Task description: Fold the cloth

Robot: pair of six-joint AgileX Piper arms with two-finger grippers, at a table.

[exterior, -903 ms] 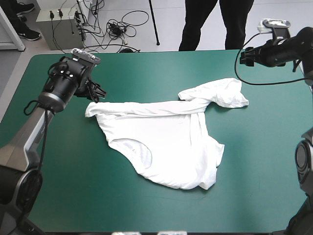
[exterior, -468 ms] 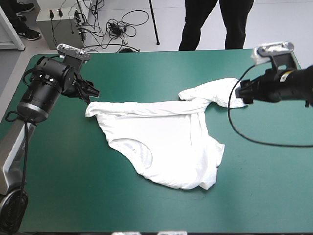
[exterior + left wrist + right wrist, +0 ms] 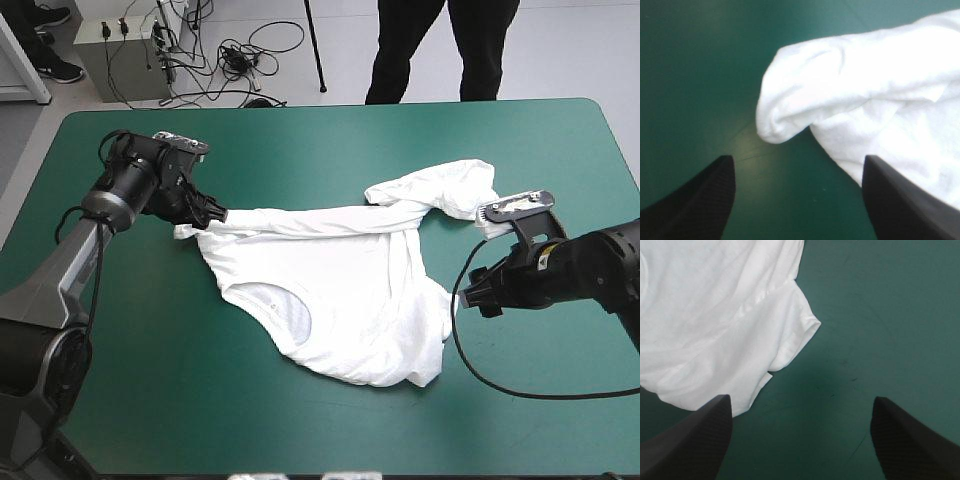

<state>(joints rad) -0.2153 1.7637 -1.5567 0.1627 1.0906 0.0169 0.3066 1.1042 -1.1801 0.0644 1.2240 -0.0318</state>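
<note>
The high view looks forward and down from behind the robot and takes in the whole bench (image 3: pixel 300 140). Each wrist view sits close above it. One looks past the left end effector (image 3: pixel 797 162) at the T-shirt (image 3: pixel 880 100) toward the far left corner, the other past the right end effector (image 3: pixel 800 402) at its border nearer the right edge.

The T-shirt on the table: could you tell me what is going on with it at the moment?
Two robot arms are at a white T-shirt that lies loosely spread, not yet folded, on the teal-green table. The left gripper is open at its left corner, the right gripper open beside its right edge. Neither holds it.
</note>
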